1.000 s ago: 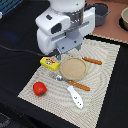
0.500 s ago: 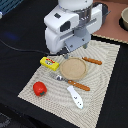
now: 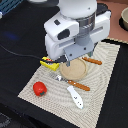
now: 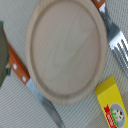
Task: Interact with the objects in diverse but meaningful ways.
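Basically a dark table (image 3: 20, 35) with a pale woven placemat (image 3: 102, 95) spread over it, most everything else sitting on that mat. Big white robot arm (image 3: 75, 27) hanging over the middle, blocking a good chunk of the scene in the exterior view. Hand itself tucked under the arm body there and barely showing in the wrist view, so can't tell how far open it is, but there's nothing in it.

Straight below the arm: tan round plate (image 4: 65, 47), filling most of the wrist view, bare wood, nothing on it. Wooden-handled knife (image 4: 27, 82) lying just beside the plate rim, blade pointing away along the mat. Fork (image 4: 117, 47) just off the opposite rim of the plate, tines toward the yellow box.

Yellow rectangular box with red label (image 4: 112, 102) lying flat just off the plate edge, near the fork, poking out from under the arm on the exterior view's left (image 3: 48, 64). Close to the arm, but not under its centre.

Shiny red pepper-like vegetable (image 3: 40, 88) further out on the exterior view's left, near the mat's corner, well apart from the arm. White elongated piece (image 3: 76, 97) lying on the mat toward the near edge, also clear of the arm.
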